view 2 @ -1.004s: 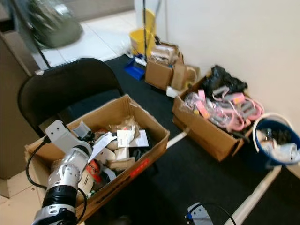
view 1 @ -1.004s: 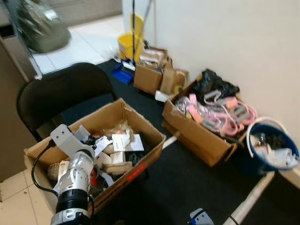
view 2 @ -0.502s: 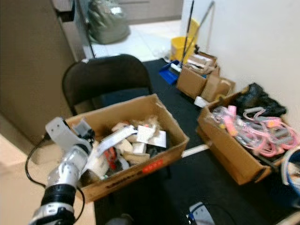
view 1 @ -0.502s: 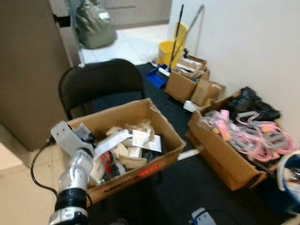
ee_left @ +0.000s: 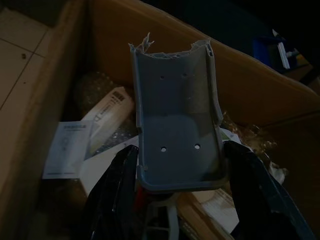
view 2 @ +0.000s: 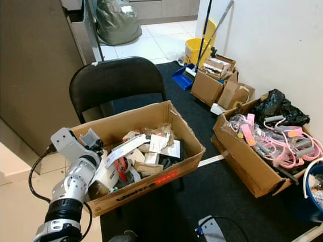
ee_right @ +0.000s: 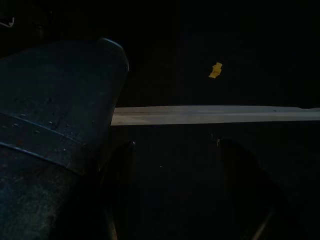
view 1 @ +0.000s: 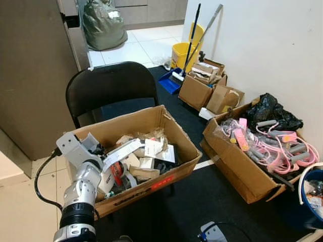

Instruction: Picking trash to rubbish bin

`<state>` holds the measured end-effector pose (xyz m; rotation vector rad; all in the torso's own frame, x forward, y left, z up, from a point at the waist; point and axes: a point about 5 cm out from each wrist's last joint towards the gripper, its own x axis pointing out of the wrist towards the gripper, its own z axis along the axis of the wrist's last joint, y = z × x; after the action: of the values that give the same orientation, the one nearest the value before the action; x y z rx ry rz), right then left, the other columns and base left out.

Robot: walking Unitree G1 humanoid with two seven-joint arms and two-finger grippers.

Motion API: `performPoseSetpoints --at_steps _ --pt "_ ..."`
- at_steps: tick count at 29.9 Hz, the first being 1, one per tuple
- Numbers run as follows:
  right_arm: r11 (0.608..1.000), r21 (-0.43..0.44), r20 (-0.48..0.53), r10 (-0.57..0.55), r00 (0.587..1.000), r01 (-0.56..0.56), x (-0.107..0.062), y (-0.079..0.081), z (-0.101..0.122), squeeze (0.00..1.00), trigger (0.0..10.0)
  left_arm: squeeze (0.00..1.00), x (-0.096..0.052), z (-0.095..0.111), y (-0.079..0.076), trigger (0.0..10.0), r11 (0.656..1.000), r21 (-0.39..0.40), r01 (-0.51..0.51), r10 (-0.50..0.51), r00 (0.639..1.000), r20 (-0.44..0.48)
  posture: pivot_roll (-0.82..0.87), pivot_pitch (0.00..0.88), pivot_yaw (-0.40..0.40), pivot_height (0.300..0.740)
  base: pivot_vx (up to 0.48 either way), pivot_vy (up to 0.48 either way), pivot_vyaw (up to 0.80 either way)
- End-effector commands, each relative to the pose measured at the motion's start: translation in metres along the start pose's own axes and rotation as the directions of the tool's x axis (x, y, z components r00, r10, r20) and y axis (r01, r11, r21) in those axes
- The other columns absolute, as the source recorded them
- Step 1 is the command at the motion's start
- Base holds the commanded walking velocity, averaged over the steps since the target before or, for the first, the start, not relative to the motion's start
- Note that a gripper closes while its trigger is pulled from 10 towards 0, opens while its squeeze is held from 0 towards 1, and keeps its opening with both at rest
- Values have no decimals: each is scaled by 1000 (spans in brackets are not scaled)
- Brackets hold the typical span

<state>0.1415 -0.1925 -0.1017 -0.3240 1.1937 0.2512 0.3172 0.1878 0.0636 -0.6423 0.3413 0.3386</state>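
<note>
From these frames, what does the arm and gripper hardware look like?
The left arm is silver metal with a ribbed black collar near the base, a grey boxy wrist housing on top and a black cable looping off its side. The left gripper has two long glossy black fingers. The right gripper shows as two dark fingers in shade.

Head views are bright, evenly lit and sharp; both wrist views are dim, the right nearly black.

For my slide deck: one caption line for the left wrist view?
Left hand holding a broken grey plastic piece over a cardboard box of trash.
</note>
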Motion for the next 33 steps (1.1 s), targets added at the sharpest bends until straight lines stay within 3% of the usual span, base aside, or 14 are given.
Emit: performPoseSetpoints --at_steps 1,3,4,5,16,17,20,24,27,28,29,31,33 --pt "1000 10 -17 19 1000 -18 0 5 -4 0 10000 0 1 -5 3 10000 1000 8 -18 19 999 -32 66 89 -11 740 0 0 0" --pt "1000 10 -18 18 1000 -17 0 4 -4 0 10000 0 1 -5 4 10000 1000 10 -17 17 999 -36 69 88 -11 740 0 0 0" --pt "1000 10 -20 15 1000 -15 0 1 -6 0 10000 675 1 -5 3 10000 1000 14 0 0 999 -44 69 88 -11 740 0 0 0" --pt "1000 11 -23 13 1000 -13 -1 -1 -7 0 10000 1000 2 -5 2 10000 1000 21 19 -18 999 -51 69 88 -11 740 0 0 0" --pt "1000 12 -38 5 999 -5 -4 -11 -18 0 10000 1000 2 -6 -12 10000 992 32 124 -121 989 -88 69 88 -11 740 0 0 0" --pt "1000 13 -39 6 999 -6 -4 -11 -19 0 10000 0 1 -6 -18 10000 985 47 167 -163 983 -88 69 88 -11 740 0 0 0" --pt "1000 11 -41 8 999 -8 -4 -9 -20 0 10000 0 -3 -4 -35 10000 951 92 294 -287 954 -82 70 91 -14 740 0 0 0" --pt "1000 2 -47 5 999 -4 -3 -8 -21 0 10000 0 -15 -4 -64 10000 838 230 494 -491 868 -76 70 91 -14 740 0 0 0" --pt "1000 10 -39 -22 999 22 -3 -10 -19 0 10000 0 -21 -7 -77 10000 774 304 556 -559 825 -84 70 91 -14 740 0 0 0" --pt "997 54 -23 -51 998 53 -3 -13 -15 0 10000 0 -24 -10 -80 10000 734 358 578 -586 805 -98 70 87 -12 740 0 0 0" --pt "997 54 -23 -51 998 53 -3 -13 -15 0 10000 0 -24 -10 -80 10000 734 358 578 -586 805 -98 70 87 -12 740 0 0 0" --pt "986 135 23 -101 995 97 -3 -20 -3 0 10000 0 -30 -17 -86 10000 655 437 616 -630 765 -135 70 87 -12 740 0 0 0" --pt "967 226 103 -142 984 116 -4 -26 12 0 10000 0 -34 -24 -88 10000 606 473 640 -651 740 -166 70 87 -12 740 0 0 0"
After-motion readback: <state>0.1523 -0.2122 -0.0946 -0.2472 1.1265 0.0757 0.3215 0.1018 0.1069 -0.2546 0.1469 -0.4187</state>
